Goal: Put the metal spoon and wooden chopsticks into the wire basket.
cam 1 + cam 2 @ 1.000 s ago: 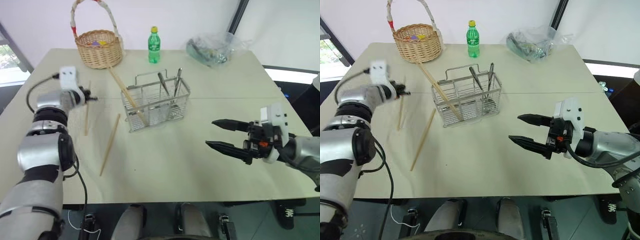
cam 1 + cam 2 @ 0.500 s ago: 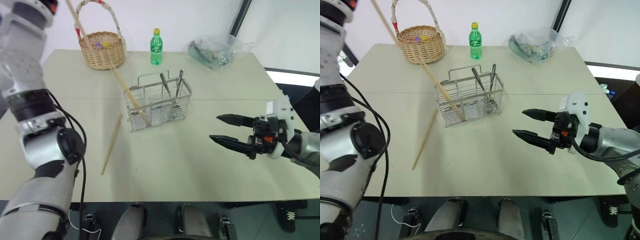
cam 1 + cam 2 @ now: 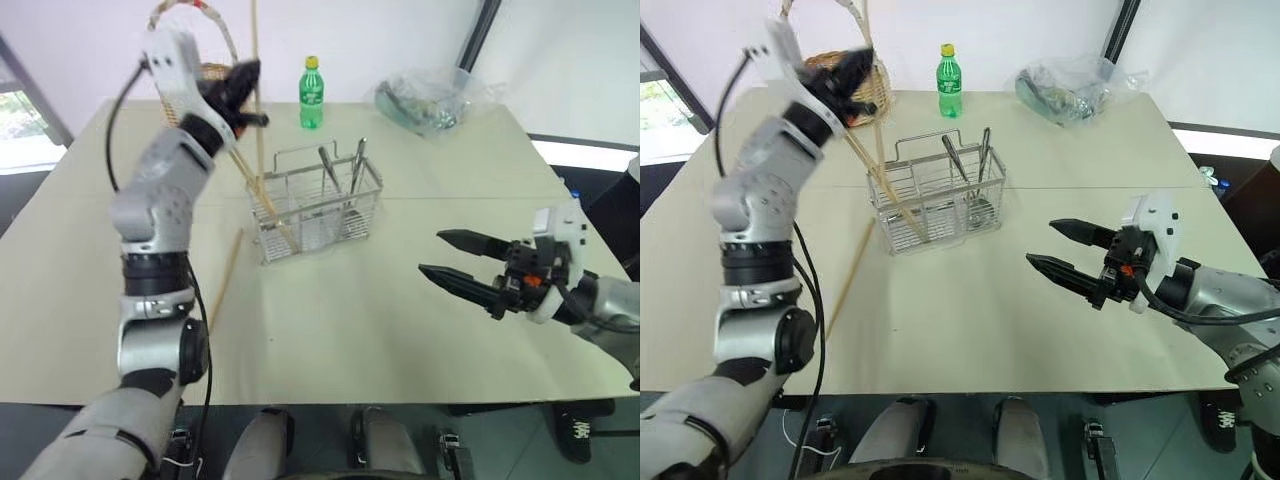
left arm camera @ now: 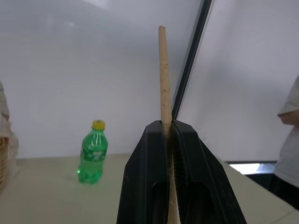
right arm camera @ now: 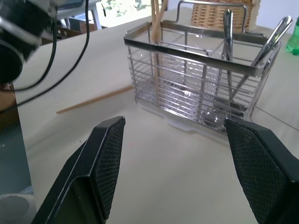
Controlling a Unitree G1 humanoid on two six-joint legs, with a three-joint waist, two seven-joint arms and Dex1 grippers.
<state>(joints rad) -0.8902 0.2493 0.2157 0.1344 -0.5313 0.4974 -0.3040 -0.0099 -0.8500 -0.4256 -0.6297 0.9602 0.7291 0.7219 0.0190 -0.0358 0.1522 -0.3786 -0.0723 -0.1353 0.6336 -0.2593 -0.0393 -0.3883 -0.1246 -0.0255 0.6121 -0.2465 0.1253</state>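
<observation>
The left gripper (image 3: 243, 88), clamped on an upright chopstick (image 3: 255, 60), carries it above the basket (image 3: 315, 205); next, lower it in.

The room was bright and evenly lit, daylight coming from a window (image 3: 22, 115) at the far left and a glowing strip at the right edge. Shadows on the table (image 3: 400, 330) were faint and soft — only a pale smudge beneath the wire basket (image 3: 315, 205). A clear plastic bag (image 3: 430, 95) caught mild glare. In the left wrist view the wall behind looked hazy and washed out, the green bottle (image 4: 92, 152) slightly soft. In the right wrist view the near fingers (image 5: 100, 154) were in focus — the basket's metal glinted.
</observation>
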